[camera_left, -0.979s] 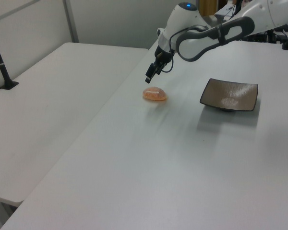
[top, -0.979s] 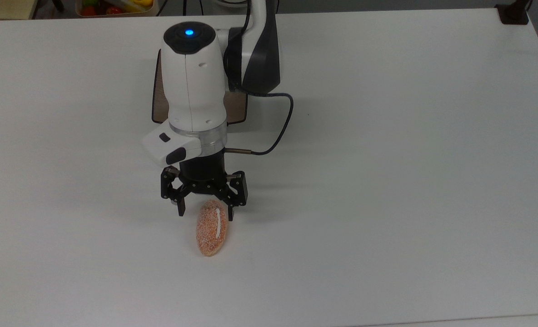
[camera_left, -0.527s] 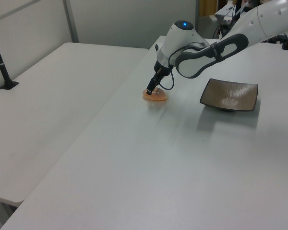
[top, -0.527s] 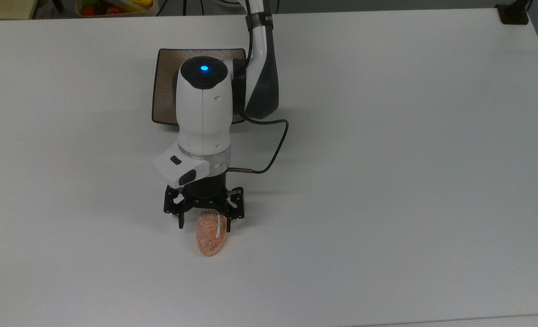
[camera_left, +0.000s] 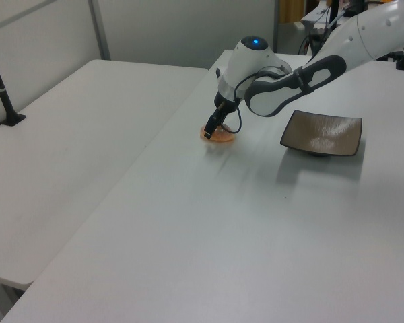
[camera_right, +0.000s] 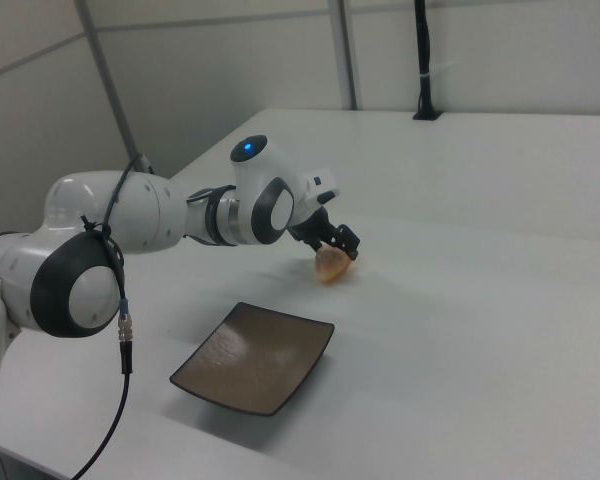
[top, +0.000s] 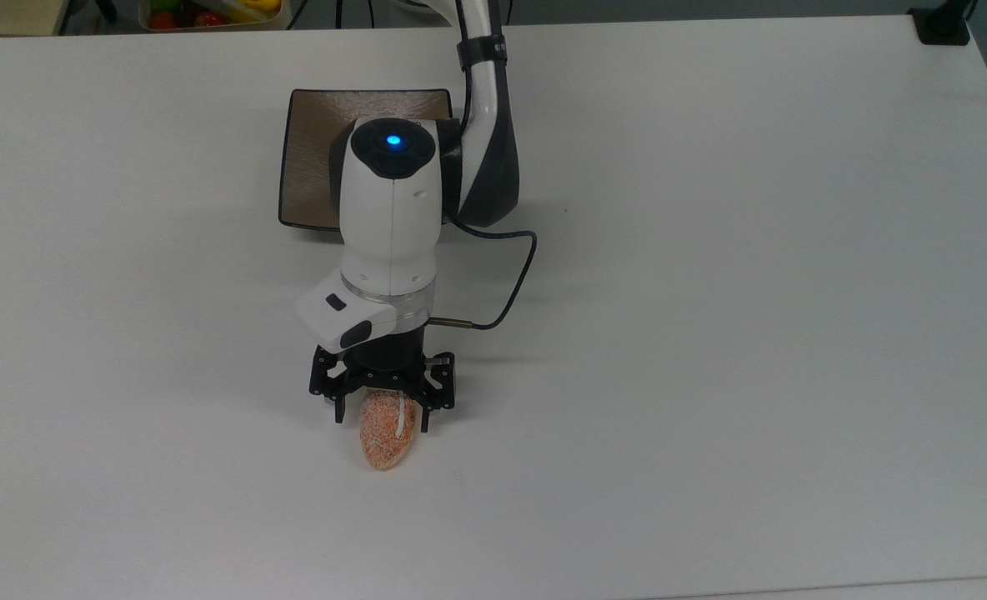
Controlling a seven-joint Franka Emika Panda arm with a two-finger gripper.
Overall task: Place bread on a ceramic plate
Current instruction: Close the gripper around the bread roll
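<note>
The bread point(top: 387, 437) point(camera_left: 221, 137) point(camera_right: 330, 266), a small oval orange-brown loaf with a white stripe, lies on the white table. My gripper point(top: 382, 417) point(camera_left: 213, 128) point(camera_right: 338, 244) is lowered over the loaf's end nearest the arm. It is open, with one black finger on each side of the loaf and a small gap at the top view's left finger. The ceramic plate point(top: 310, 158) point(camera_left: 321, 131) point(camera_right: 255, 355), square and glossy brown, sits behind the arm with nothing on it; in the top view the arm covers part of it.
A black cable point(top: 514, 279) loops off the wrist toward the top view's right. A bin of colourful items point(top: 210, 12) sits beyond the table's far edge. A black post base point(top: 942, 23) stands at the far right corner. A second white table point(camera_left: 67, 148) adjoins on the left view's left.
The arm has come forward and down, bringing the open gripper from above the loaf's near end to straddling it. More of the plate shows. The bread has not moved.
</note>
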